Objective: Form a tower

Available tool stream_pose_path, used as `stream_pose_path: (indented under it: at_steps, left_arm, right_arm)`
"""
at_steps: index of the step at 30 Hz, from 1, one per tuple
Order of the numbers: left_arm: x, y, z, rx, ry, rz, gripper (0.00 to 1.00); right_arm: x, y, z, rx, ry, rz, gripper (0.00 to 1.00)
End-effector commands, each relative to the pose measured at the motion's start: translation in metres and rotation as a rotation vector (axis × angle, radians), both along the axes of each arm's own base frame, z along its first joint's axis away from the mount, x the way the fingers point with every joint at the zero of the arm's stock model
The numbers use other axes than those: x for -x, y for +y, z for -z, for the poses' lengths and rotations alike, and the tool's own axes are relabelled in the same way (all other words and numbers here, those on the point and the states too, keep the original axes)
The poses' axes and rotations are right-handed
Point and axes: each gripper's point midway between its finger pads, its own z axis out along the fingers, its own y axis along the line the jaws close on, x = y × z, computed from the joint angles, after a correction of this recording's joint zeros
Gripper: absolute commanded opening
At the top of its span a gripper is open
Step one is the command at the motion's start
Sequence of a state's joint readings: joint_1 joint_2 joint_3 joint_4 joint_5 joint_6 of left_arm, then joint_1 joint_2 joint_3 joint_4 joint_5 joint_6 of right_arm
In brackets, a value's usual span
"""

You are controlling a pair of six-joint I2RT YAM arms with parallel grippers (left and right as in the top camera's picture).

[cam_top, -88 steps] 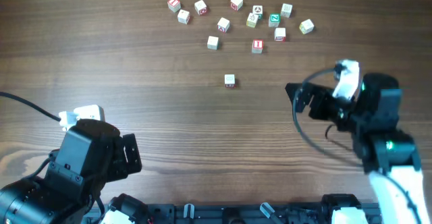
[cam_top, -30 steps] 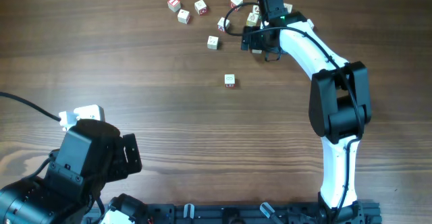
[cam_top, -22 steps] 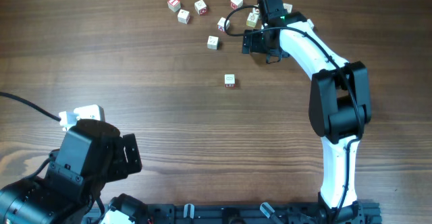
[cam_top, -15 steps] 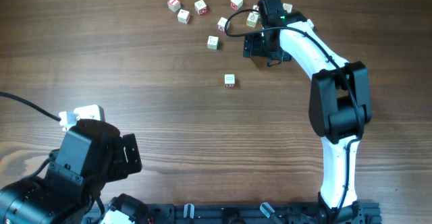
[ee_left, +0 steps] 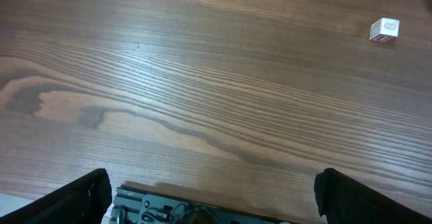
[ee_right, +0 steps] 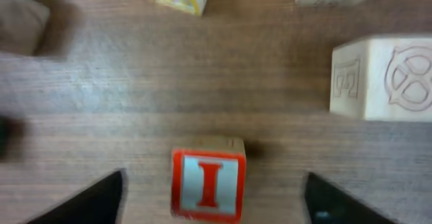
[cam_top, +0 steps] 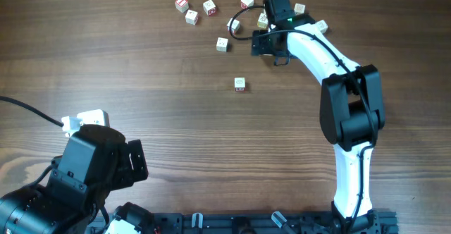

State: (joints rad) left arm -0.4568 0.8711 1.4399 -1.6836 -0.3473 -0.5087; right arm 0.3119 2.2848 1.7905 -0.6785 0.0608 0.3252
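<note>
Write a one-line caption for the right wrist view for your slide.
Open right gripper straddles the red-I cube, not touching it; a pale carved cube sits nearby.

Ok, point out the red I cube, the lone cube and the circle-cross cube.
red I cube (ee_right: 208, 183): right wrist view, on its red-framed face.
lone cube (cam_top: 239, 84): overhead view, on its top face.
circle-cross cube (ee_right: 408, 75): right wrist view, on the circle mark.

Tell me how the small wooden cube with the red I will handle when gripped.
Probably rigid and light: the red-lettered wooden cube looks solid, small. Flat faces should slide, not roll. Smooth printed sides might slip.
</note>
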Motion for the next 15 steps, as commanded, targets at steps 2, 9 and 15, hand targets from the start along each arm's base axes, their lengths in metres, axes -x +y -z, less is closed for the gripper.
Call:
stream_pose_path:
  at_steps: [2,9,15]
  left_arm:
    - [0.000,0.004,-0.001,-0.021,-0.007,0.000,1.00]
    - [0.000,0.004,-0.001,-0.020,-0.007,0.000,1.00]
    - [0.000,0.004,-0.001,-0.020,-0.007,0.000,1.00]
  right_arm:
    - [-0.012,0.000,0.012,0.030,-0.028,0.002,0.69]
    - [-0.008,-0.001,0.029,0.040,0.005,0.001,0.58]
    - [-0.008,-0.001,0.031,0.042,0.010,0.002,0.25]
